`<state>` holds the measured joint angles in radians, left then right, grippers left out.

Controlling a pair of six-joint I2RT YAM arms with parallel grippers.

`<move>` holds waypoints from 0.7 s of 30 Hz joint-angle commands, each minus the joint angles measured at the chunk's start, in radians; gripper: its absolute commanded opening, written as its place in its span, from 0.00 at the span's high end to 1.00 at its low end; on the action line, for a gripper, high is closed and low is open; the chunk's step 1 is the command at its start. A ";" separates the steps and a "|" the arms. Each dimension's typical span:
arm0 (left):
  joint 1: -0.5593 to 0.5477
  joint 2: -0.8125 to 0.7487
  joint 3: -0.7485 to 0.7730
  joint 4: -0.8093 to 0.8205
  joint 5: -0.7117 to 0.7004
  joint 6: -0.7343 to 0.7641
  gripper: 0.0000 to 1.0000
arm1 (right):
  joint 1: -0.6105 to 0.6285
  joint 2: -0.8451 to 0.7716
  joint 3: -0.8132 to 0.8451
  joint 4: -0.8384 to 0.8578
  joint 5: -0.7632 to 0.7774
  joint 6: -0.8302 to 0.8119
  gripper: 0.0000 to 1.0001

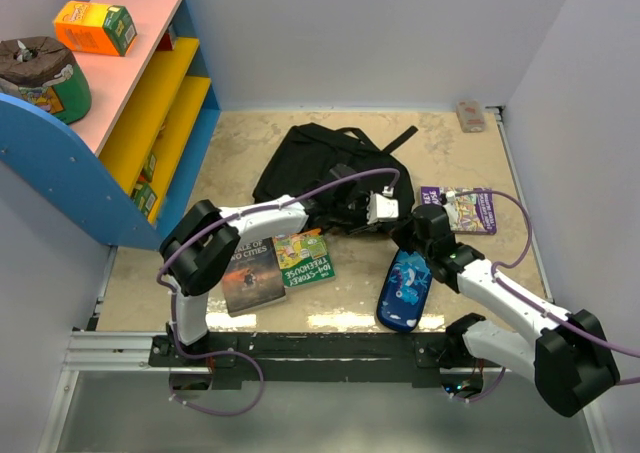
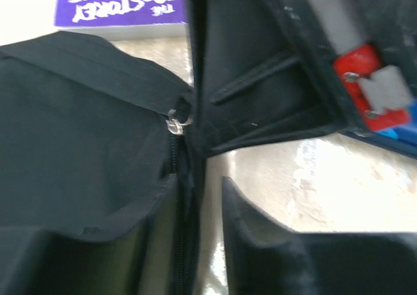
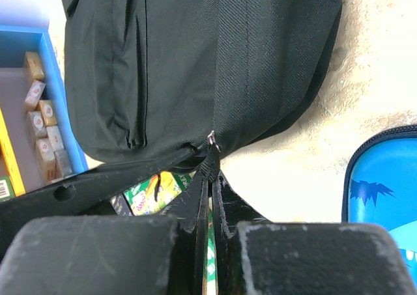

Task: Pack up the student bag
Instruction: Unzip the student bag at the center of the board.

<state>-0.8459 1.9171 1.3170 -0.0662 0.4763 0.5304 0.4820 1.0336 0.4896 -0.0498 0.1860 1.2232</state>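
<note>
The student bag (image 1: 318, 163), a floppy black backpack, lies at the middle back of the table. It fills the upper part of the right wrist view (image 3: 195, 67). My right gripper (image 3: 212, 185) is shut on the bag's black zip pull strap (image 3: 210, 163), just below the metal slider (image 3: 211, 139). It sits at the bag's near right edge (image 1: 410, 225). My left gripper (image 2: 199, 200) is beside it (image 1: 365, 209), jaws apart. The bag's zip edge (image 2: 177, 171) lies between its fingers against the left one, with bare table showing in the gap.
A purple book (image 1: 460, 210) lies right of the bag. A green book (image 1: 303, 258) and a dark book (image 1: 250, 273) lie near left. A blue pencil case (image 1: 403, 288) lies at the front. A coloured shelf unit (image 1: 150, 103) stands at the left.
</note>
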 commanded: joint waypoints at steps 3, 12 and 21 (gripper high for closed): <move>-0.002 0.020 -0.044 0.147 -0.025 0.011 1.00 | -0.017 -0.006 0.033 0.024 -0.017 0.010 1.00; -0.015 -0.049 -0.114 0.036 0.030 0.075 1.00 | -0.111 0.043 0.056 0.045 -0.046 -0.002 1.00; -0.025 -0.122 -0.216 -0.027 0.018 0.166 1.00 | -0.187 0.120 0.133 0.056 -0.053 -0.059 1.00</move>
<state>-0.8665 1.8610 1.1397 -0.0669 0.4782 0.6285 0.3222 1.1599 0.5518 -0.0292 0.1081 1.2057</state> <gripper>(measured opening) 0.011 0.014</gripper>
